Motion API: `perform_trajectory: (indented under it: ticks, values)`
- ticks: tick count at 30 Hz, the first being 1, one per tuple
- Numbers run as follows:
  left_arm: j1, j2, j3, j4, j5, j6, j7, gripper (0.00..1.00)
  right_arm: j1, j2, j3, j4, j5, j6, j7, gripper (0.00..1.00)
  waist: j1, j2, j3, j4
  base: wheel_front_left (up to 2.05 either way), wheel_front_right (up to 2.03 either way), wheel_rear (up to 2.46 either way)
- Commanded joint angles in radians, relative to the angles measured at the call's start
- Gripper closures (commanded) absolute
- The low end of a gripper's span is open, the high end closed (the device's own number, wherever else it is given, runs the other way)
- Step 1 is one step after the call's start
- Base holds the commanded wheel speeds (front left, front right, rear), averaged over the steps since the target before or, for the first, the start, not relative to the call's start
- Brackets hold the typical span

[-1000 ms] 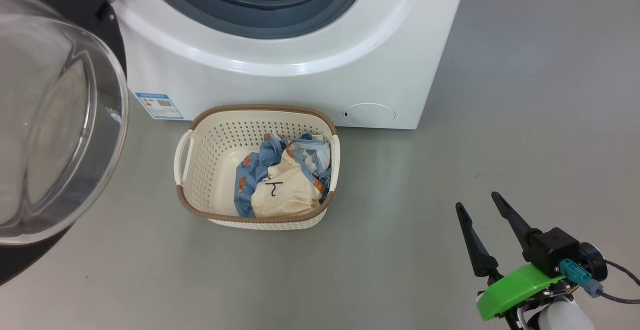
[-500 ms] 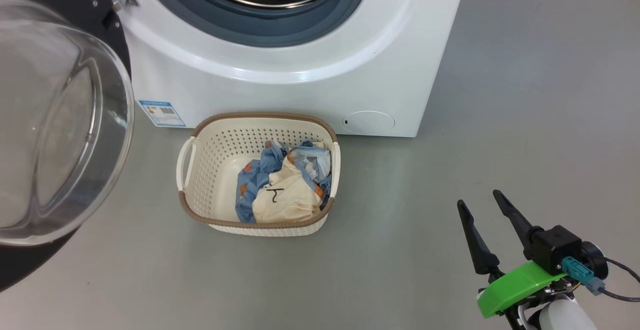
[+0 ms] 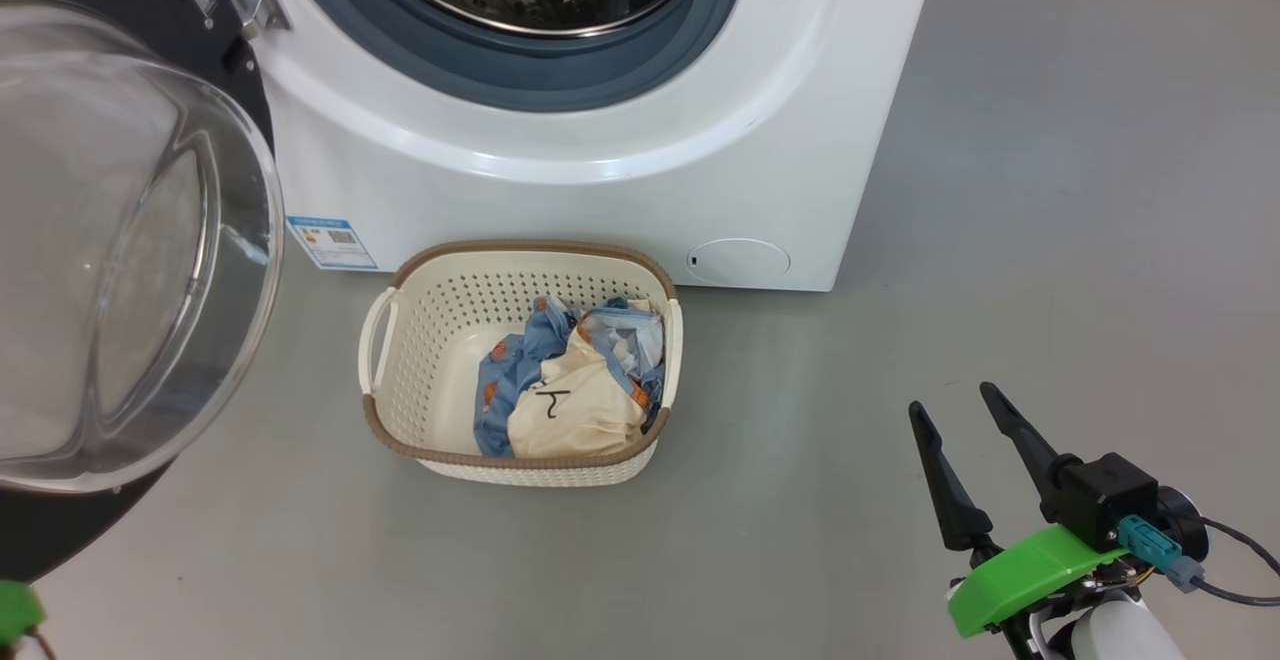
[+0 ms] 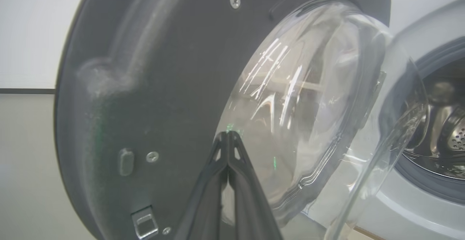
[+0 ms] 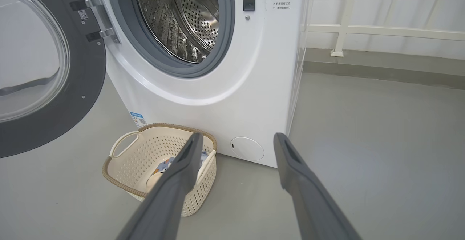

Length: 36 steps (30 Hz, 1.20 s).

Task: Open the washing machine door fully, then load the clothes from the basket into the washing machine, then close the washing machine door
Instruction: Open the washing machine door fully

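The washing machine door (image 3: 120, 240) is being seen swung wide open, left of the washing machine (image 3: 600, 190). The basket (image 3: 520, 461) is being borne by the floor (image 3: 800, 540) just near of the machine, the clothes (image 3: 570, 390) heaped in its right half. The right gripper (image 3: 950, 398) is being held well to the basket's right, jaws wide. The left gripper (image 4: 229, 135) is being pointed at the door's glass, jaws pressed together, empty.
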Motion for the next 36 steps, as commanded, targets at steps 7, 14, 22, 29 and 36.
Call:
perform_trajectory:
  ticks: [7, 14, 22, 29, 36]
  values:
    - [0.088, 0.022, -0.122, -0.121, -0.049, 0.015, -0.005, 1.0, 0.005, 0.005, 0.021, -0.019, 0.014, 0.003, -0.012, 0.0, 0.0, -0.0001, -0.014, -0.012, 0.0, 0.0, 0.0]
    - [0.174, 0.022, -0.29, -0.214, -0.091, 0.098, -0.005, 0.45, 0.007, 0.009, 0.021, -0.02, 0.012, 0.003, -0.012, 0.0, 0.0, -0.0001, -0.032, -0.028, 0.0, 0.0, 0.0]
    - [0.227, 0.022, -0.383, -0.281, -0.091, 0.133, -0.005, 0.0, 0.016, 0.015, 0.024, -0.029, 0.012, 0.003, -0.012, 0.0, 0.0, -0.0001, -0.052, -0.056, 0.0, 0.0, 0.0]
    - [0.271, 0.022, -0.45, -0.298, -0.07, 0.149, -0.005, 0.0, 0.02, 0.021, 0.028, -0.046, 0.007, 0.003, -0.012, 0.0, 0.0, -0.0001, -0.069, -0.1, 0.0, 0.0, 0.0]
    - [0.296, 0.022, -0.489, -0.295, -0.059, 0.138, -0.005, 0.0, 0.034, 0.028, 0.022, -0.069, -0.005, 0.003, -0.012, 0.0, 0.0, -0.0001, -0.085, -0.145, 0.0, 0.0, 0.0]
